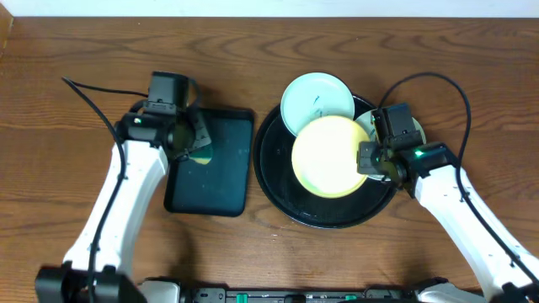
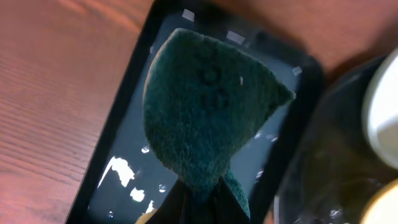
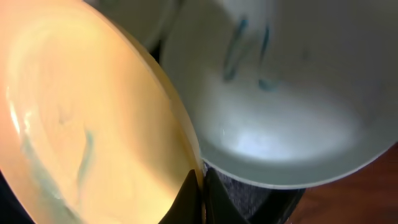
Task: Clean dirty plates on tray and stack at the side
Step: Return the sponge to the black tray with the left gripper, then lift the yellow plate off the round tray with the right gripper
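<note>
The round black tray (image 1: pixel 278 181) holds plates. A pale yellow plate (image 1: pixel 328 156) is held tilted above its middle. My right gripper (image 1: pixel 370 160) is shut on its right rim; the right wrist view shows the fingers (image 3: pixel 202 193) pinching the yellow plate's (image 3: pixel 81 124) edge, with faint blue marks inside. A mint-white plate (image 1: pixel 316 101) sits at the tray's far rim. Another mint-white plate (image 1: pixel 364 126) is mostly hidden under my right wrist. A mint-white plate with blue scribbles (image 3: pixel 280 93) shows beside the yellow one. My left gripper (image 1: pixel 202 145) is shut on a dark green sponge (image 2: pixel 208 106).
A rectangular black tray (image 1: pixel 215 181) lies left of the round tray, under the sponge; it also shows in the left wrist view (image 2: pixel 124 143). The round tray's edge (image 2: pixel 323 168) is close on its right. Black cables trail over the wood table (image 1: pixel 76 50).
</note>
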You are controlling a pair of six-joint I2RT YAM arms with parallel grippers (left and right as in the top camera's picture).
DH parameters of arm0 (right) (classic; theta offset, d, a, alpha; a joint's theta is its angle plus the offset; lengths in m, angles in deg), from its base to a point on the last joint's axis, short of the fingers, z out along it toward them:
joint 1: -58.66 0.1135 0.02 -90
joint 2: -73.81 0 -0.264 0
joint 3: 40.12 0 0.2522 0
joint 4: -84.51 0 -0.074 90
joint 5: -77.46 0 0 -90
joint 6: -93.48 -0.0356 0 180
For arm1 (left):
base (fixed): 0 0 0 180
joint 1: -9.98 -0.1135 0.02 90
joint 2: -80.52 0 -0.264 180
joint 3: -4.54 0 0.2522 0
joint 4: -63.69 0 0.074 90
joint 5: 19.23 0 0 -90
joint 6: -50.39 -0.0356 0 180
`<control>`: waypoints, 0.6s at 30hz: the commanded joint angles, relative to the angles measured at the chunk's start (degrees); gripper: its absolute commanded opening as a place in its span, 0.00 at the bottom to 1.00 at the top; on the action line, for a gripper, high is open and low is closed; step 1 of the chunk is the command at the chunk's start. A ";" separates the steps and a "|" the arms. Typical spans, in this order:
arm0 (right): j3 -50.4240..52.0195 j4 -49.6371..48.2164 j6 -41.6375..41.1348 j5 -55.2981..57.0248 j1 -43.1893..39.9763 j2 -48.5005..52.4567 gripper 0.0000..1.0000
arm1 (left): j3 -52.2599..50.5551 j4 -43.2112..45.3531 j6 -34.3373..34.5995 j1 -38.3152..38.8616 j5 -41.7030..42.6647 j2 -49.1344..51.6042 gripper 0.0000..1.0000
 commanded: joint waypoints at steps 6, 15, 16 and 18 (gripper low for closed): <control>-3.72 -1.31 2.69 11.69 5.49 -1.16 0.01 | -2.73 0.33 -7.28 -1.70 6.93 7.93 0.07; -3.72 -2.69 3.34 11.72 6.36 -1.16 0.01 | -2.32 0.11 -7.26 -1.70 7.19 8.39 0.56; -3.72 -2.78 4.17 11.76 6.45 -1.16 0.01 | -2.10 -0.07 -7.28 -1.70 7.82 8.02 0.60; -3.72 -3.06 6.82 12.70 7.15 -1.16 0.01 | -1.55 -0.33 -7.26 -1.70 10.36 6.34 0.69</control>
